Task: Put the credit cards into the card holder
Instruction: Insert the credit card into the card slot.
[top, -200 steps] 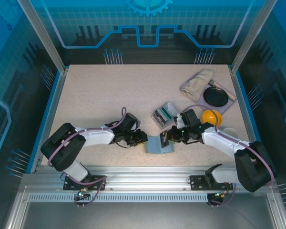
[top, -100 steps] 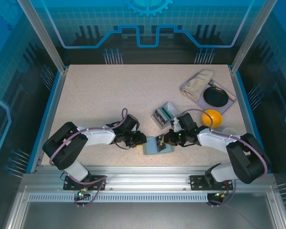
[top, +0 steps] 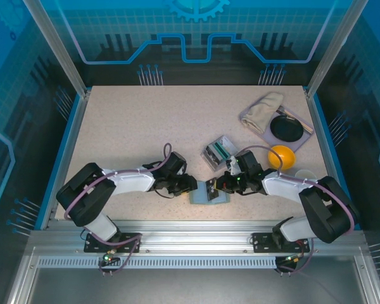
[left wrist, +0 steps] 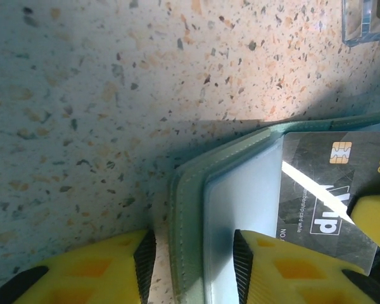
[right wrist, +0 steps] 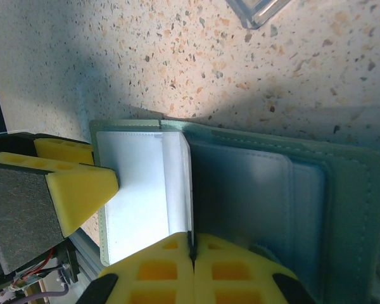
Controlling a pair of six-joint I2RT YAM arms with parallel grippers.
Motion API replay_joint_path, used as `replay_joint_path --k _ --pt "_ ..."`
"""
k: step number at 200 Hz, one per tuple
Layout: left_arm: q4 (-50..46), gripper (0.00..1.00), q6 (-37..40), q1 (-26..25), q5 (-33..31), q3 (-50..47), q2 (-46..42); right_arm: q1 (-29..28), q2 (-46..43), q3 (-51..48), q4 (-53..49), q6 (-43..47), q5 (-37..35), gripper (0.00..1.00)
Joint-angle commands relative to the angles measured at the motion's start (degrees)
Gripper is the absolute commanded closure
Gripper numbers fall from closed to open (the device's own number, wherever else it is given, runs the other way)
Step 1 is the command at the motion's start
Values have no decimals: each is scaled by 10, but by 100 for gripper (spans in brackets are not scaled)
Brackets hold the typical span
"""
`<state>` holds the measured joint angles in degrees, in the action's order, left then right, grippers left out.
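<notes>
Soft, stitched grey-green card holder (left wrist: 189, 209) lies open on speckled worktop (left wrist: 82, 95); right hand (right wrist: 191, 256) clenched on glossy dark card (left wrist: 323, 190), left hand (left wrist: 193, 254) released.

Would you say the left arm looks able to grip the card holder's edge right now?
Probably yes: the left tool stands open astride the card holder at its edge, nothing between; the dark card in the right tool lies further in.

Card holder (top: 209, 195) lies at table's (top: 126, 126) near edge — box (top: 218, 152) behind, card (left wrist: 323, 190) seemingly on it.
</notes>
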<state>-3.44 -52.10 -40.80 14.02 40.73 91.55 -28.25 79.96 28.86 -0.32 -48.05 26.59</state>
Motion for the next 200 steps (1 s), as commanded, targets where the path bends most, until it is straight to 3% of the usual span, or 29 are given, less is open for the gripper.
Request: replay_joint_path --k 1,28,49,109,131,200 --pt "-47 56 5 -4 -22 -13 -25 -5 5 -9 -1 -10 -2 99" --pt "-44 49 3 -5 -19 -24 -54 -4 8 -8 -8 -10 -13 99" --pt "-28 51 -4 -6 -14 -35 -71 -4 10 -5 -11 -10 -14 99" --pt "-8 81 -7 -7 -7 -35 -38 -3 -9 -10 0 -19 -7 99" --pt "-3 87 -10 -8 -10 -37 -19 -1 -27 -10 3 -22 -4 99" --pt "0 91 -24 -7 -14 -35 -2 -4 -18 -21 24 -30 5 99"
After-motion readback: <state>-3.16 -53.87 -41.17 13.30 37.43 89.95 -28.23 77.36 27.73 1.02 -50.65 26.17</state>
